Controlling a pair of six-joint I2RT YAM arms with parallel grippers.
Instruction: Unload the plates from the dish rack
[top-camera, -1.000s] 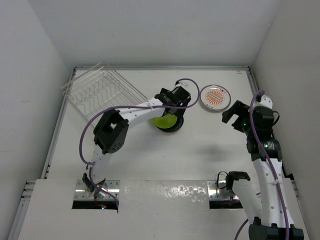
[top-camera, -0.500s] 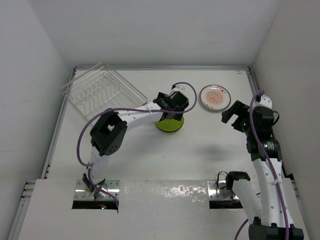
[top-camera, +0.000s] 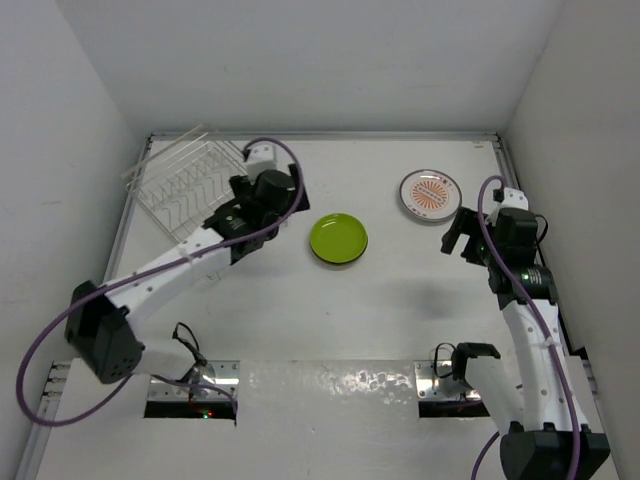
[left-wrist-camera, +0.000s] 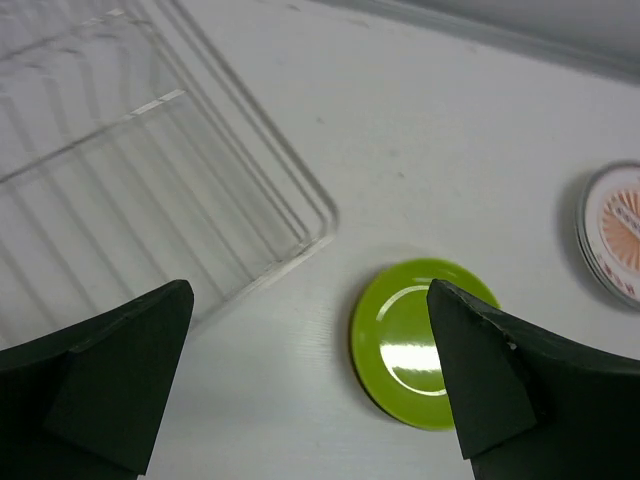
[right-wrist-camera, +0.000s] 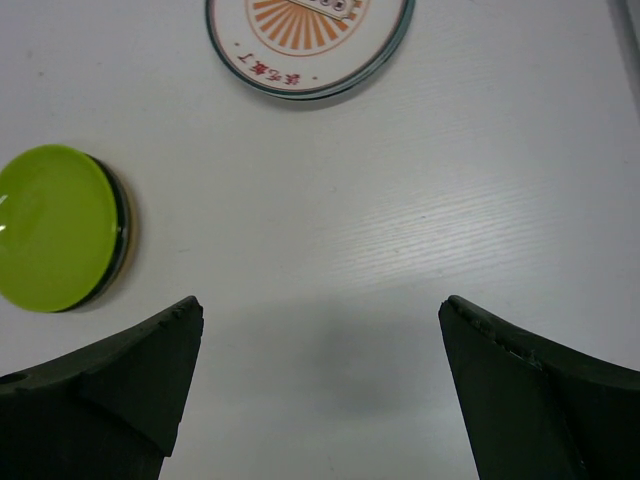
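Plates are laid on the table (top-camera: 400, 300): a lime green plate (top-camera: 339, 238) is stacked on a dark plate (right-wrist-camera: 122, 240) near the middle, a sunburst plate (top-camera: 431, 194) farther right. The dish rack (top-camera: 190, 185) is set far left. The left gripper (left-wrist-camera: 310, 295) and right gripper (right-wrist-camera: 320, 310) are both held spread wide, above the table.

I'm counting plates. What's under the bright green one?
A dark plate peeks out beneath the lime green plate. Anything else under it is covered.
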